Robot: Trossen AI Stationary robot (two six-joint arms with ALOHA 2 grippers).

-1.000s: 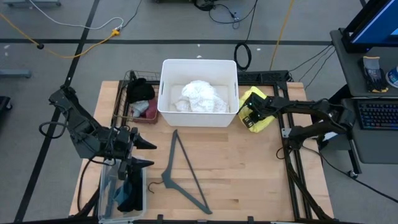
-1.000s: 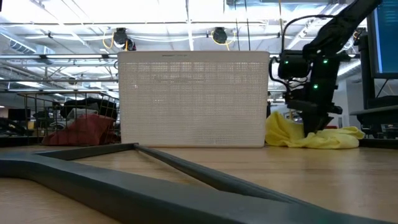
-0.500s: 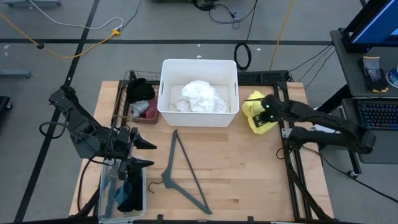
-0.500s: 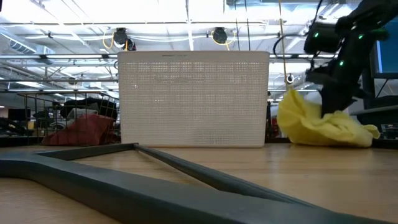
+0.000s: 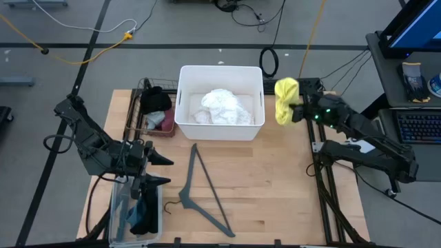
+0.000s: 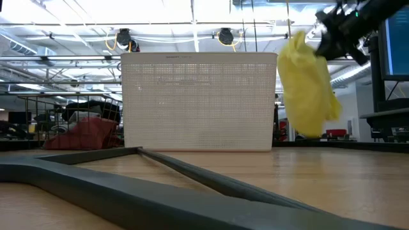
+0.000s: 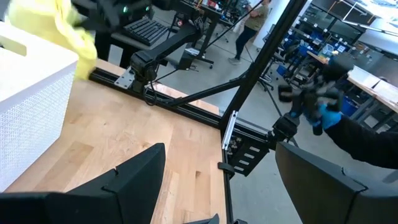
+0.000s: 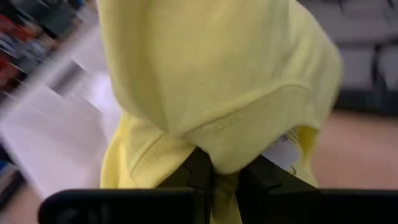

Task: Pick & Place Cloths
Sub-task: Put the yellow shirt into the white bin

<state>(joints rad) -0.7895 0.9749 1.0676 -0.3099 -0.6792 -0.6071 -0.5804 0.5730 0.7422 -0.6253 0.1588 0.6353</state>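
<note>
A yellow cloth hangs in the air just right of the white bin, with my right gripper shut on it. In the low view the yellow cloth dangles beside the bin's perforated wall. A lacy white cloth lies inside the bin. Black and maroon cloths rest in a wire basket left of the bin. My left gripper stands open over the table's near left, touching nothing. My right gripper pinches a bunched fold of the yellow cloth near its top between its two fingers. The fingers reach in from the table's right, slanting slightly down. The cloth drapes over the fingertips and hangs slack below them, its lower end clear of the table.
A grey plastic hanger lies on the wood in front of the bin. A clear box with dark cloths stands at the near left under my left arm. Bare wood lies right of the hanger.
My right gripper has risen from the table beside the bin and tipped from pointing steeply down toward level, drawing back toward the far right. The yellow cloth, heaped on the table before, is lifted clear and now hangs below the fingers.
</note>
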